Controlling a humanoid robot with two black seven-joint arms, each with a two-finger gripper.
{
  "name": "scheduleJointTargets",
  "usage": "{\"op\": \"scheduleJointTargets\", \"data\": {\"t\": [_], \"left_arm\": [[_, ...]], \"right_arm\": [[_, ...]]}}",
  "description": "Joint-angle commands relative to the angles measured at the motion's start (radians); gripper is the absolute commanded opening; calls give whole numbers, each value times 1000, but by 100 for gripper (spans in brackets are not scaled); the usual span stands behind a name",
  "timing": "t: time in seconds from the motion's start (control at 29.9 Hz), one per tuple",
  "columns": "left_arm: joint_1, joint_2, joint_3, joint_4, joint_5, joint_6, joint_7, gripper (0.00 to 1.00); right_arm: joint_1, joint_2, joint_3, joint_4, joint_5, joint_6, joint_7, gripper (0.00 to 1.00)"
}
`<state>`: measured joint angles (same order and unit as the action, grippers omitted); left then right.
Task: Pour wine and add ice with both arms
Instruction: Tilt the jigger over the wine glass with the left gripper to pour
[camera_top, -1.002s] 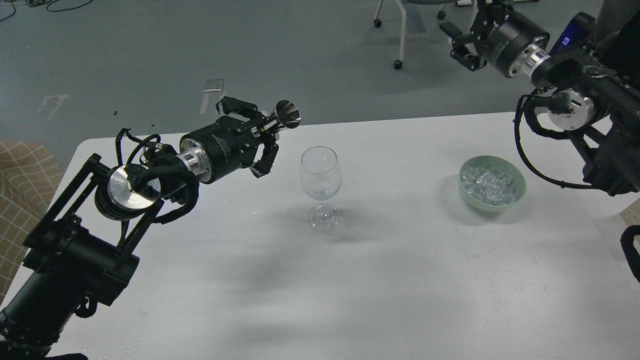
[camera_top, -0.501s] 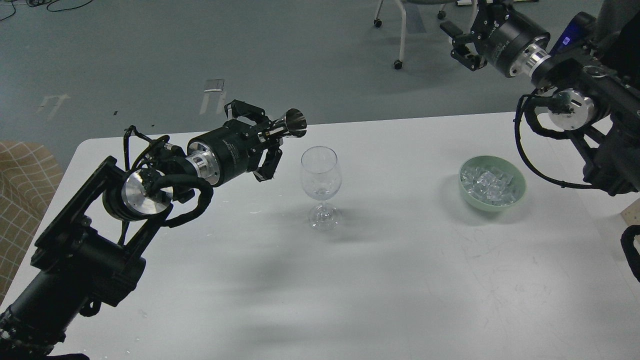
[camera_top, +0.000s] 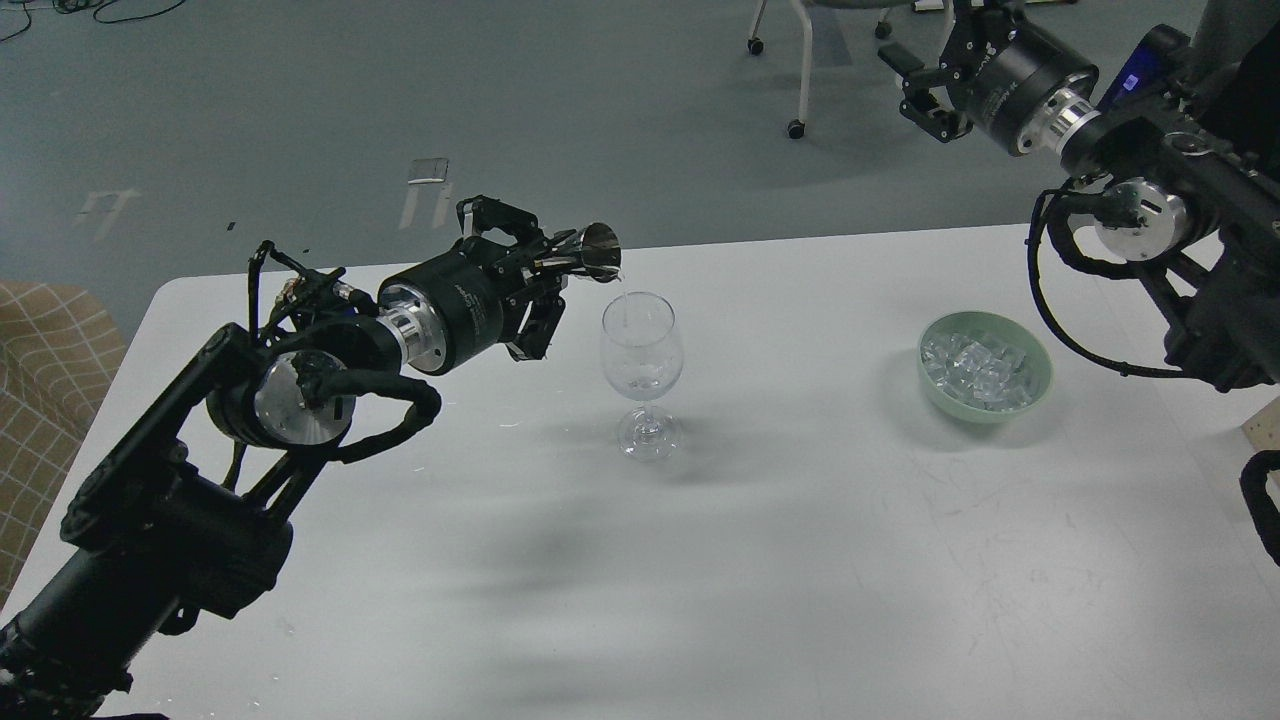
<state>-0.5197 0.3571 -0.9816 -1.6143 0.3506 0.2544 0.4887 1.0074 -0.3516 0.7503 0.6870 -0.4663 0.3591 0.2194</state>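
Note:
My left gripper (camera_top: 548, 262) is shut on a small silver measuring cup (camera_top: 597, 251), tipped on its side with its mouth just above the left rim of a clear wine glass (camera_top: 642, 350). A thin trickle of wine (camera_top: 622, 300) runs from the cup into the glass. The glass stands upright mid-table. A heap of clear ice (camera_top: 978, 365) fills a pale green bowl (camera_top: 1036, 388) at the right. My right gripper (camera_top: 915, 85) is open and empty, raised high beyond the table's far edge.
The white table (camera_top: 700, 560) spans the view. A chair's legs with castors (camera_top: 795, 128) stand on the grey floor behind it. A tan checked seat (camera_top: 40, 360) is at the left edge.
My left gripper moved right toward the glass and tipped the silver cup further, so liquid now runs from it. The right arm has barely moved.

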Motion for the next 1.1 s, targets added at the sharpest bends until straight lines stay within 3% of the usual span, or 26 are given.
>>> {"op": "scheduleJointTargets", "data": {"t": [0.0, 0.53, 1.07], "left_arm": [[0, -7, 3, -9, 36, 2, 0, 0], [7, -6, 7, -29, 168, 2, 0, 0], [-2, 2, 101, -45, 428, 2, 0, 0]], "right_arm": [[0, -1, 0, 2, 0, 0, 0, 100], [-1, -1, 1, 0, 0, 0, 1, 100], [-1, -1, 1, -1, 2, 0, 1, 100]]}}
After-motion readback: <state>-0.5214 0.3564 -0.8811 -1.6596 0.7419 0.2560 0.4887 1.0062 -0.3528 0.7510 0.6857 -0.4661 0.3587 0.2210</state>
